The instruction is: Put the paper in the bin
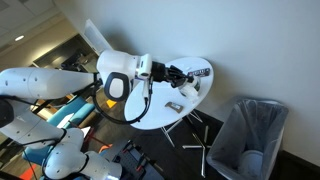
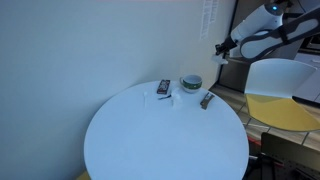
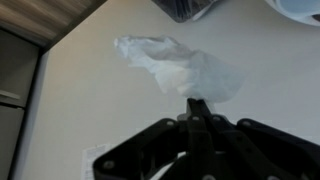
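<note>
Pale bg, wrist view: paper (image 3: pixel 185 72) in gripper (image 3: pixel 197 104), long axis diag. up-left

White rounded arm (image 1: pixel 45 82) with black joint rings, black cable (image 1: pixel 146 104), black fingers (image 3: pixel 198 112).

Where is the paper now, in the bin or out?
Out: the paper sits pinched in the shut gripper in the wrist view; the bin stands apart.

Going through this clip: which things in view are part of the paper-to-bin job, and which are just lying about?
Job:
- paper, pinched in the end effector
- bin, beside the table

Lying about:
- small dark box, on the round table
- round container, on the table
- brownish object, on the table
- yellow-seated chair, next to the table
</note>
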You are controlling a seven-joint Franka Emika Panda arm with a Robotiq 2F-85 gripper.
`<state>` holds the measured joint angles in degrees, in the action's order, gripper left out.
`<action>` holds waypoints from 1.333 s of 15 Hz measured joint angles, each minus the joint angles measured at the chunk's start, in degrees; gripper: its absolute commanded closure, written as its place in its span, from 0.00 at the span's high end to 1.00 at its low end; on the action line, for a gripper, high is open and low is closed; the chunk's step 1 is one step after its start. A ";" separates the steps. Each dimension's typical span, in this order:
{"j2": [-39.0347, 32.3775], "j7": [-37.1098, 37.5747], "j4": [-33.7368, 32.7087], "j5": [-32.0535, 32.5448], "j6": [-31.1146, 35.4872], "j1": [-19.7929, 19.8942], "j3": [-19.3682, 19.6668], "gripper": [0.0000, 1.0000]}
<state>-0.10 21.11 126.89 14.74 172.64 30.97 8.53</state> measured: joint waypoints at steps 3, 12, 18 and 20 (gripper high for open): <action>-9.10 4.98 -6.46 3.37 -0.04 0.53 1.13 0.00; -25.53 7.48 -19.73 3.01 -1.43 -0.78 1.32 0.26; -31.03 2.63 -25.10 -8.83 -4.08 -8.34 8.91 0.62; -32.11 2.59 -26.29 -10.83 -4.98 -10.36 11.02 0.78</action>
<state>-32.20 23.70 100.60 3.92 167.66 20.61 19.56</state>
